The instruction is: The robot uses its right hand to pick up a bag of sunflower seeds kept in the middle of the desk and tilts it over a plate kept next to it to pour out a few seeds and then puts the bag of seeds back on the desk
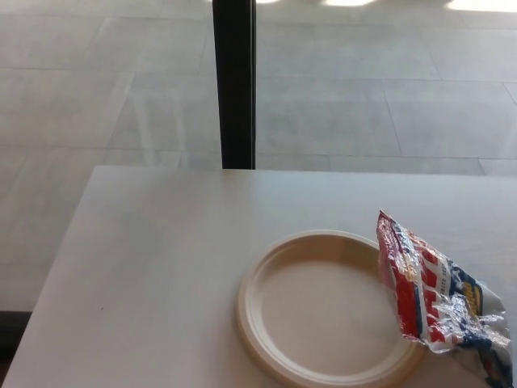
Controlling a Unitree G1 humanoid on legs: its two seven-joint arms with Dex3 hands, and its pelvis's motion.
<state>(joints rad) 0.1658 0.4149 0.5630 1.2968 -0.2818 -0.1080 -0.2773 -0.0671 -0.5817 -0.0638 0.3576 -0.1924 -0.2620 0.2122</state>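
- neither of my hands shows in the head view, so i cannot tell whether my right hand is open, closed or holding anything; the same goes for my left.
- the bag of sunflower seeds [432, 303] sits at the right side of the desk [161, 267], red, white and blue with a crinkled shiny skin.
- its upper corner points up and to the left, and its body slopes down toward the picture's lower right corner, where the edge cuts it off.
- the bag's left side overlaps the right rim of the plate [275, 267]; i cannot tell if it rests on the rim or just above it.
- the plate is round, cream coloured, and lies flat on the white desk; i can make out no seeds in it.
- beyond the desk's far edge stands a dark post [235, 81] against a grey tiled floor [388, 97].
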